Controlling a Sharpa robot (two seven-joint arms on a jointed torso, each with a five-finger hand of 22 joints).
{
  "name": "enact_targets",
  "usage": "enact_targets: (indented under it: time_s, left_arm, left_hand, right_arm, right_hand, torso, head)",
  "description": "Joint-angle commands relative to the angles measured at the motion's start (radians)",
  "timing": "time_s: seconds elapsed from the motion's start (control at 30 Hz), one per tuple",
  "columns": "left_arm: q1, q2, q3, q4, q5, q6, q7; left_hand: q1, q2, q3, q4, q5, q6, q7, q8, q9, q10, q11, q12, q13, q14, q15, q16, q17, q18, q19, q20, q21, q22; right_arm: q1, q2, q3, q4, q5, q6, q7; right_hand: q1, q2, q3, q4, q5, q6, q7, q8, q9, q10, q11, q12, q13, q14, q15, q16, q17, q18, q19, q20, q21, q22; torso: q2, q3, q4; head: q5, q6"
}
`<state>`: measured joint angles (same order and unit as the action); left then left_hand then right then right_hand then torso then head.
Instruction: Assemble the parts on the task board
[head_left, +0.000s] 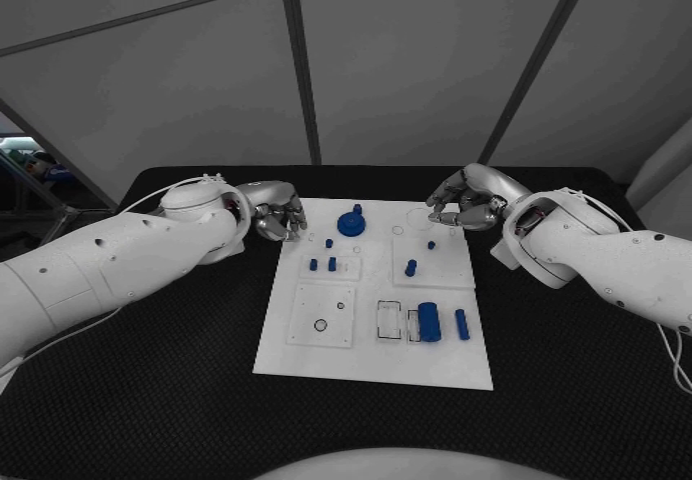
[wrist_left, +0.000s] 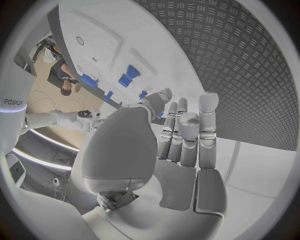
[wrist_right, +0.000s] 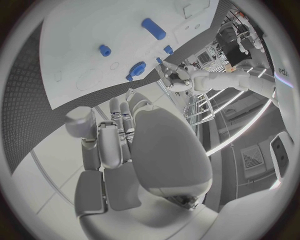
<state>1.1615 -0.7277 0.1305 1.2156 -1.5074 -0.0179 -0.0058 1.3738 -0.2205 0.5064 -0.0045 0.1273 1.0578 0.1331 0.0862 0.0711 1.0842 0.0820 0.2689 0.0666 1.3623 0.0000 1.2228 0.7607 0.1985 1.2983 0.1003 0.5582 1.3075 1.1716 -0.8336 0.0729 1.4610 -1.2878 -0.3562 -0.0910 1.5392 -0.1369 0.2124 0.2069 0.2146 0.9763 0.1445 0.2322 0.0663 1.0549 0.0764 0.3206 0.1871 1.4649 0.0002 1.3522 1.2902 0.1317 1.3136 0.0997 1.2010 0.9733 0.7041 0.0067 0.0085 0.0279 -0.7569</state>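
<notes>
The black worktop (head_left: 173, 400) carries the white task board (head_left: 372, 355), which lies in the middle and runs from near to far. Two white arms reach in toward its far end, one from each side.

The left robot hand (head_left: 274, 214) hangs just beside the board's far left corner; its fingers are curled in together and nothing shows between them. In the left wrist view the same fingers (wrist_left: 187, 135) lie side by side, bent toward the palm.

The right robot hand (head_left: 464, 200) hovers over the far right corner of the board, its fingers drawn close with the tips nearly meeting; whether anything small is pinched there cannot be told.

On the board, a round blue knob (head_left: 352, 221) stands at the far end between the two hands. A blue cylinder (head_left: 428, 320) lies near the right edge, with a thinner blue pin (head_left: 462, 323) just beside it on the right. Two short blue pegs (head_left: 322, 265) stand left of centre, and a small blue peg (head_left: 411, 267) stands right of centre
</notes>
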Motion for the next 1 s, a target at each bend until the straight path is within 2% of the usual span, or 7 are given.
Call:
enact_targets:
  time_s: [0.03,0.17,0.43,0.5,0.7,0.87,1.0]
  left_arm:
    - [0.007,-0.033,0.004,0.010,0.217,-0.120,0.086]
    - [0.010,-0.084,0.006,0.034,0.461,-0.173,0.140]
    - [0.007,-0.190,0.000,0.147,1.018,-0.250,0.257]
    - [0.003,-0.216,-0.002,0.189,1.138,-0.255,0.291]
    - [-0.006,-0.252,-0.004,0.260,1.266,-0.246,0.333]
    - [-0.009,-0.260,-0.005,0.287,1.295,-0.236,0.345]
    - [-0.011,-0.261,-0.005,0.295,1.302,-0.233,0.348]
  left_hand:
    - [-0.009,0.002,-0.002,-0.003,-0.005,0.022,-0.001,0.011,0.001,0.033,-0.007,0.017,0.006,-0.055,-0.004,-0.076,-0.130,-0.026,-0.021,-0.002,-0.046,0.001]
    - [-0.008,0.006,-0.004,-0.009,-0.005,0.038,0.003,0.016,-0.001,0.048,-0.009,0.033,0.008,-0.145,-0.004,-0.213,-0.307,-0.016,-0.079,-0.004,-0.149,-0.034]
    - [-0.004,0.023,-0.003,-0.013,-0.004,0.046,0.010,0.017,-0.003,0.042,-0.003,0.041,0.005,-0.165,0.000,-0.267,-0.341,-0.017,-0.105,0.001,-0.187,-0.059]
    - [-0.004,0.026,-0.003,-0.012,-0.004,0.047,0.011,0.017,-0.003,0.044,-0.003,0.044,0.006,-0.166,0.001,-0.271,-0.344,-0.017,-0.106,0.001,-0.190,-0.061]
    - [-0.003,0.031,-0.003,-0.012,-0.003,0.046,0.011,0.017,-0.003,0.044,-0.004,0.046,0.006,-0.168,0.001,-0.277,-0.348,-0.017,-0.107,0.001,-0.193,-0.064]
    - [-0.002,0.033,-0.003,-0.012,-0.003,0.046,0.012,0.017,-0.003,0.044,-0.003,0.046,0.006,-0.168,0.001,-0.278,-0.348,-0.017,-0.107,0.001,-0.194,-0.064]
    - [-0.002,0.034,-0.003,-0.012,-0.003,0.046,0.012,0.016,-0.003,0.043,-0.003,0.047,0.006,-0.168,0.001,-0.279,-0.349,-0.017,-0.107,0.001,-0.194,-0.065]
  right_arm:
    - [0.001,-0.009,0.000,0.012,-0.240,0.095,-0.068]
    - [-0.002,-0.021,0.000,0.028,-0.331,0.118,-0.101]
    - [-0.030,-0.035,-0.001,0.062,-0.435,0.111,-0.144]
    - [-0.038,-0.034,-0.001,0.067,-0.450,0.111,-0.150]
    - [-0.051,-0.022,-0.003,0.066,-0.463,0.117,-0.151]
    - [-0.058,-0.005,-0.004,0.060,-0.465,0.115,-0.144]
    - [-0.061,0.006,-0.004,0.053,-0.464,0.119,-0.140]
  right_hand:
    - [-0.004,-0.020,0.014,-0.003,-0.006,0.014,-0.004,-0.012,-0.001,0.013,-0.001,-0.019,-0.017,0.051,-0.006,0.001,-0.003,-0.020,0.009,-0.001,0.017,0.022]
    - [-0.012,-0.030,0.025,-0.004,-0.009,0.024,-0.007,-0.023,0.000,0.025,-0.002,-0.031,-0.030,0.052,-0.007,0.007,0.001,-0.023,0.013,-0.001,0.030,0.038]
    - [-0.032,-0.055,0.032,-0.005,-0.010,0.014,-0.007,-0.050,-0.002,0.011,0.003,-0.059,-0.051,0.053,-0.001,0.014,0.006,-0.024,0.010,0.003,0.038,0.048]
    - [-0.034,-0.057,0.033,-0.005,-0.010,0.014,-0.007,-0.053,-0.002,0.009,0.004,-0.063,-0.054,0.054,-0.001,0.017,0.009,-0.025,0.011,0.003,0.041,0.051]
    - [-0.035,-0.056,0.041,-0.009,0.002,0.021,-0.008,-0.057,0.000,0.011,0.004,-0.068,-0.061,0.055,0.000,0.022,0.013,-0.026,0.015,0.005,0.049,0.063]
    - [-0.031,-0.052,0.057,-0.014,0.017,0.031,-0.009,-0.062,0.001,0.021,0.003,-0.070,-0.068,0.056,-0.001,0.026,0.016,-0.028,0.018,0.005,0.058,0.074]
    - [-0.027,-0.048,0.075,-0.020,0.024,0.042,-0.010,-0.065,0.002,0.032,0.001,-0.072,-0.073,0.056,-0.003,0.029,0.017,-0.029,0.021,0.004,0.065,0.083]
  torso:
    - [0.000,-0.0006,-0.0002]
    - [-0.001,-0.0005,0.0018]
    - [0.001,-0.0005,0.0020]
    - [-0.001,-0.0023,0.0011]
    - [-0.001,-0.0025,0.0026]
    - [0.000,0.0000,0.0008]
    - [0.001,-0.0010,0.0015]
  head:
    - [-0.025,0.006]
    - [-0.044,0.013]
    - [-0.063,0.021]
    - [-0.064,0.019]
    - [-0.061,0.021]
    - [-0.057,0.023]
    - [-0.058,0.021]
